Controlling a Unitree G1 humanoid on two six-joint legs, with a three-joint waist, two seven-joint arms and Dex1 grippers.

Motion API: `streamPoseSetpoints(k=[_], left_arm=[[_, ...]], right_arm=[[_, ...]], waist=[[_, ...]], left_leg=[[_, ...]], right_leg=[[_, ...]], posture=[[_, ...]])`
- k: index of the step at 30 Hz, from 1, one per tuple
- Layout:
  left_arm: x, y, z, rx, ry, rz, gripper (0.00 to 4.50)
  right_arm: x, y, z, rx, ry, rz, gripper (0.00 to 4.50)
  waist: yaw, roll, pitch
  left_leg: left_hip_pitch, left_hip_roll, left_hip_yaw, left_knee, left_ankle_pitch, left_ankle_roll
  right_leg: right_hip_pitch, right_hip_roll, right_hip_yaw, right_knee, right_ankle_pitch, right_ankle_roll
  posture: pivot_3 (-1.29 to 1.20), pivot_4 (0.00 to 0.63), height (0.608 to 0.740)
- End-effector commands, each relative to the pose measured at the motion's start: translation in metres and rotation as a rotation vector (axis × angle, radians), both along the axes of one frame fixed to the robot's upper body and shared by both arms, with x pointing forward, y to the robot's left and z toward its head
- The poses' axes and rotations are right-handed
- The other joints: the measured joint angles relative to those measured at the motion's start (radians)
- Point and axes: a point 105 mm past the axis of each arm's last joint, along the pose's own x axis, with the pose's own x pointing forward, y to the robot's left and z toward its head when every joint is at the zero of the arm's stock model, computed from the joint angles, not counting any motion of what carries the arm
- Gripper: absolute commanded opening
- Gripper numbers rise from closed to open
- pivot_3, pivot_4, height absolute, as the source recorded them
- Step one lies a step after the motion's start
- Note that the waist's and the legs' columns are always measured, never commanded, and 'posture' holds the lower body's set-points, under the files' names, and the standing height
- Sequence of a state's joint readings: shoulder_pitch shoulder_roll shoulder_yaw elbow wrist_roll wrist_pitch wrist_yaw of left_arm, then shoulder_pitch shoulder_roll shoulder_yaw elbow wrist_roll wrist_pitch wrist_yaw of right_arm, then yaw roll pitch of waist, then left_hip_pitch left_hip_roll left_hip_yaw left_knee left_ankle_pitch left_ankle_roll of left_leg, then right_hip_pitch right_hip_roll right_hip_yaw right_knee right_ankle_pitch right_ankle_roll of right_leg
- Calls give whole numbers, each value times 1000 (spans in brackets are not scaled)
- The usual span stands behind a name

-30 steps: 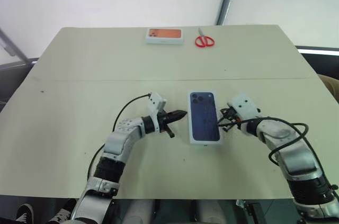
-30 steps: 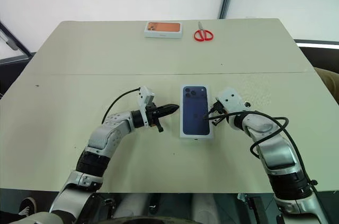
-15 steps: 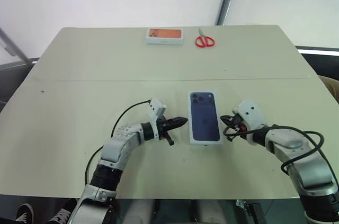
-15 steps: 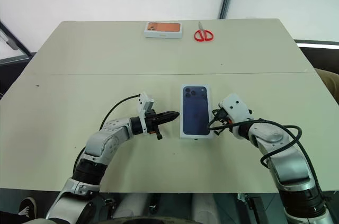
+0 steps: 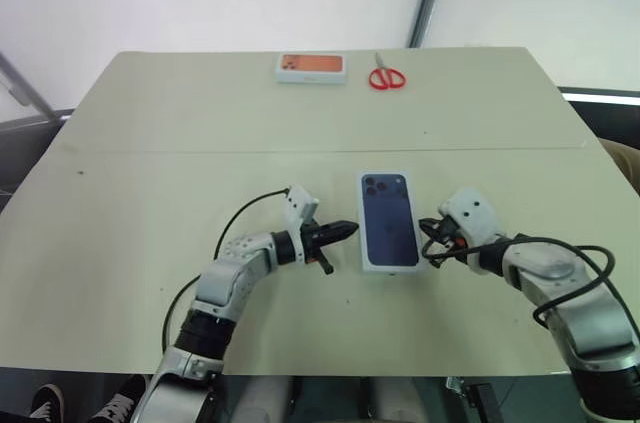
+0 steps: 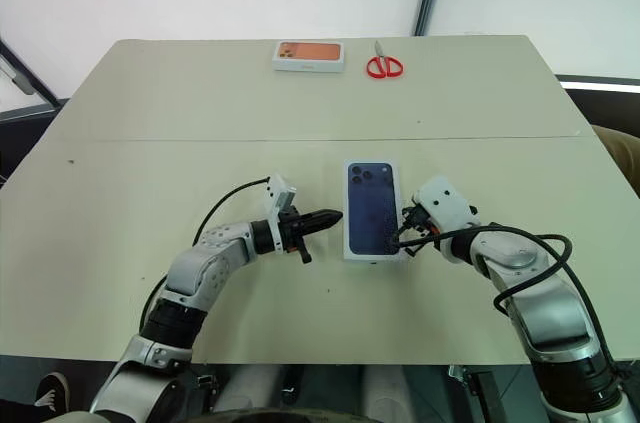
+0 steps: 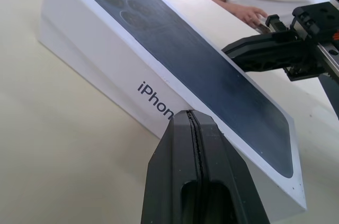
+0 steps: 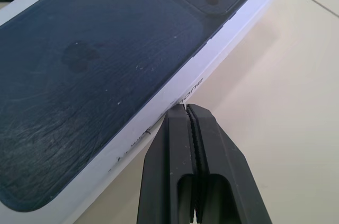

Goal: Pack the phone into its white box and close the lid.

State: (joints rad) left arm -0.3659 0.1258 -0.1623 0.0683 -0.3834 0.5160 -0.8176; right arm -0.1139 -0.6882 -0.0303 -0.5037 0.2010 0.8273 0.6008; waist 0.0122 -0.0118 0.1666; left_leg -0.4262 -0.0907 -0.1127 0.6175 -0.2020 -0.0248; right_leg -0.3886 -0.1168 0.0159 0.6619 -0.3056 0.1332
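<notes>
The lid, phone picture up, sits fully down over its box at lower centre of the desk, so packing appears complete; left tool and right tool flank it, both pressed together, empty.

So the lid sits flat on the table, a bit right of centre on the near half. Left gripper is just beside its left edge, right gripper just off its right edge. Way at the far edge there's another box, with scissors right of it.
</notes>
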Motion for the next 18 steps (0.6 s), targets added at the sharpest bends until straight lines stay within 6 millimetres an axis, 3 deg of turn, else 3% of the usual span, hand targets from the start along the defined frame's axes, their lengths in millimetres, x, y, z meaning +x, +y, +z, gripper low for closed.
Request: streamPoseSetpoints(k=[1, 9, 18], left_arm=[[0, -10, 21, -45, -61, -27, 0], [3, -9, 19, -39, -59, -17, 0], [1, -4, 12, -24, -42, -17, 0]], right_arm=[[0, 12, 19, -18, -58, 59, 53], [5, 13, 25, -21, -59, 63, 53], [-1, 14, 7, -54, -7, 75, 53]], waist=[[0, 0, 0], [-1, 0, 0], [-1, 0, 0]], left_leg=[[0, 0, 0, 0, 0, 0], [0, 0, 0, 0, 0, 0], [0, 0, 0, 0, 0, 0]], right_leg=[[0, 0, 0, 0, 0, 0], [0, 0, 0, 0, 0, 0], [0, 0, 0, 0, 0, 0]], posture=[[0, 150, 740], [0, 150, 740], [0, 150, 740]])
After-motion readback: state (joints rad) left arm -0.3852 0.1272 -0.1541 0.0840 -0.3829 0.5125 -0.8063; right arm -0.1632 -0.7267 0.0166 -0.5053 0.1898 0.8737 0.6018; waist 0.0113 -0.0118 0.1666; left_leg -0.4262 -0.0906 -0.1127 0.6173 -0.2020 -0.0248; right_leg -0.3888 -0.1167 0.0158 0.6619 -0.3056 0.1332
